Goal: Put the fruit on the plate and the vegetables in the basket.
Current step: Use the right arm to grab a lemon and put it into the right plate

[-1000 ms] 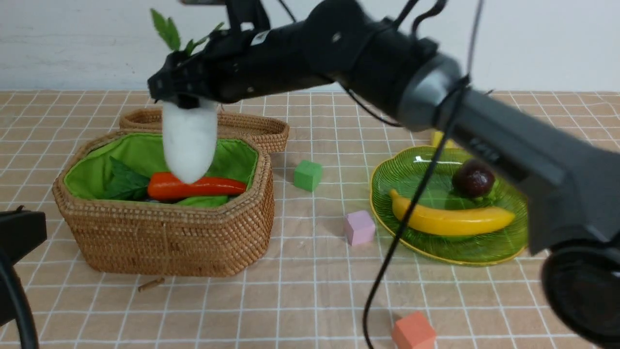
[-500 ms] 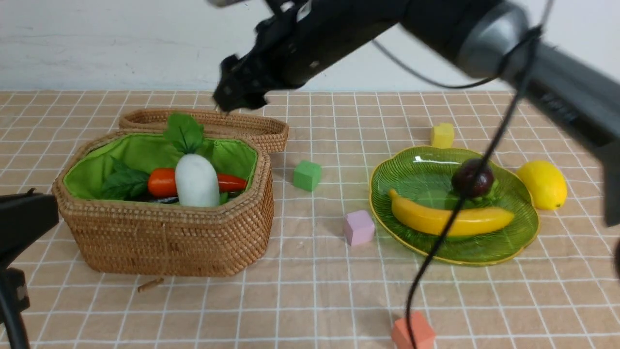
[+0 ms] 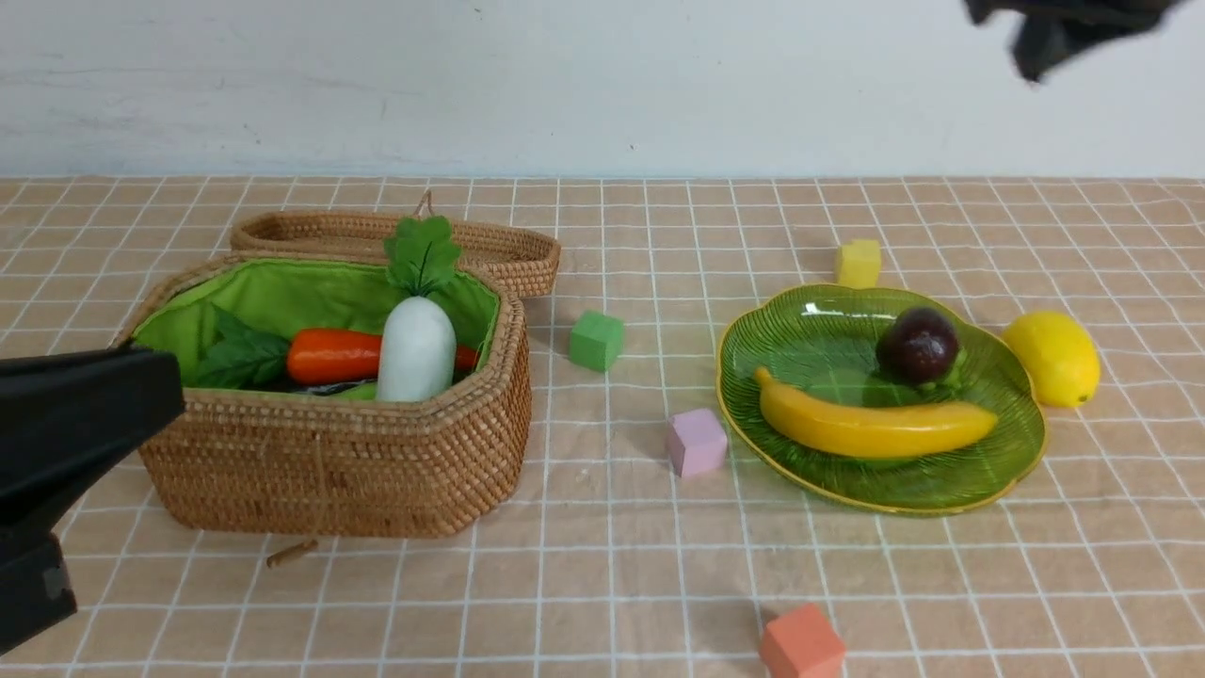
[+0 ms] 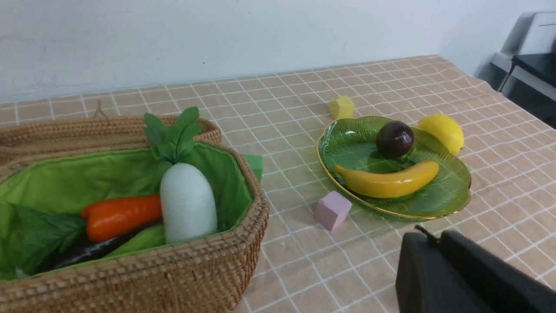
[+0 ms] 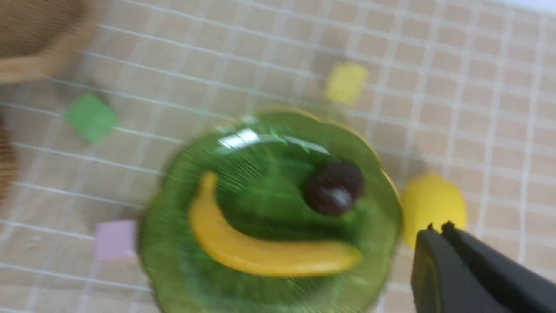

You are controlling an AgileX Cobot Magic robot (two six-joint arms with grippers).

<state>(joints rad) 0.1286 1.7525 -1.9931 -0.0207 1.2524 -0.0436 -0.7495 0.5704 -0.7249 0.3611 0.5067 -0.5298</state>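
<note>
The wicker basket (image 3: 329,461) at the left holds the vegetables: a white radish (image 3: 416,348) standing against the near wall, an orange carrot (image 3: 329,356), a dark eggplant (image 4: 82,256) and a light-green gourd (image 4: 139,241). On the green plate (image 3: 998,471) lie the banana (image 3: 875,428) and the mangosteen (image 3: 918,346). The lemon (image 3: 1054,358) rests on the table just right of the plate. My right gripper (image 5: 438,229) hangs high above the lemon, shut and empty. At the near left beside the basket, my left gripper (image 4: 430,237) is shut and empty.
The wicker lid (image 3: 490,250) lies behind the basket. Foam cubes are scattered about: green (image 3: 596,340) and pink (image 3: 698,442) between basket and plate, yellow (image 3: 859,263) behind the plate, orange (image 3: 802,645) at the front edge.
My right gripper let the radish drop into the basket, swung up and to the right, and shut. The radish settled upright. My left arm edged further into view.
</note>
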